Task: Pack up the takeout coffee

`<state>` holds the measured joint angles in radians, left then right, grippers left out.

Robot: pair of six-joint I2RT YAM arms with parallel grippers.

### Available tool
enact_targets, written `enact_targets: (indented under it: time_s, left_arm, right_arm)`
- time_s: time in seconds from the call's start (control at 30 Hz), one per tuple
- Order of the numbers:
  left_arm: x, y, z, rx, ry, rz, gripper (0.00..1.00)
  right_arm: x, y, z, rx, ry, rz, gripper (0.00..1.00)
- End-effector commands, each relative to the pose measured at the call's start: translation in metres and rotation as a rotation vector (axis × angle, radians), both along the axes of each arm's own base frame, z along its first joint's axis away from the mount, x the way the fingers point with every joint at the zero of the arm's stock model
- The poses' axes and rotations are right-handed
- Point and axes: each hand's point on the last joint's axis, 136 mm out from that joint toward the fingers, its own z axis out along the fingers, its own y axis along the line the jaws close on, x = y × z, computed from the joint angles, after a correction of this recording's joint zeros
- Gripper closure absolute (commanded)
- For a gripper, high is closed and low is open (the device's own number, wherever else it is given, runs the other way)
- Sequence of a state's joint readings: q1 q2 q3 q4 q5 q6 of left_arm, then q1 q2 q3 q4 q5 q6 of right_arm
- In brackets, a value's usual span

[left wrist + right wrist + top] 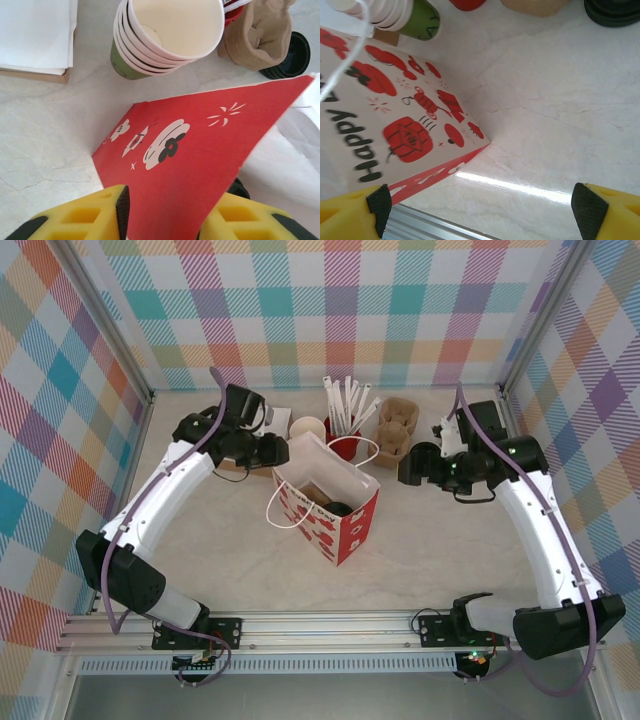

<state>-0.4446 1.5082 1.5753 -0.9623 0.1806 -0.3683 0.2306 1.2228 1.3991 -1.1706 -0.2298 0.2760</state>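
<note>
Peeking into the bag (350, 532), the coffee (338, 510) seems to sit inside, just its black lid (341, 506) showing, I think. Left gripper (278, 451) at the bag's 10 o'clock and right gripper (407, 467) at 2 both gape, empty. Light and squashy, so pinch gently under the lid.

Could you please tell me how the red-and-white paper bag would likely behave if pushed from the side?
The paper bag stands tall and open, so it would probably tip or slide on the smooth table. Its thin walls likely buckle; it looks light.
</note>
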Motion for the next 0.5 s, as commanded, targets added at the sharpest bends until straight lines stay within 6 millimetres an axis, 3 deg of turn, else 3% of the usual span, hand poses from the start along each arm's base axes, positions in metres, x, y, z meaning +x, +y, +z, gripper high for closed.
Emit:
enact_targets:
  time_s: [0.0,0.2,0.47]
  left_arm:
    - [-0.004,-0.001,0.024,-0.027,-0.043,-0.004,0.55]
    - [-0.009,0.012,0.042,-0.012,-0.107,0.032,0.33]
    - [-0.026,0.05,0.057,0.061,-0.235,0.135,0.23]
  right_arm:
    - [0.009,0.005,-0.002,0.071,-0.037,0.011,0.07]
    - [0.026,0.006,-0.015,0.106,-0.071,0.002,0.07]
    - [0.062,0.016,-0.008,0.201,-0.123,-0.013,0.09]
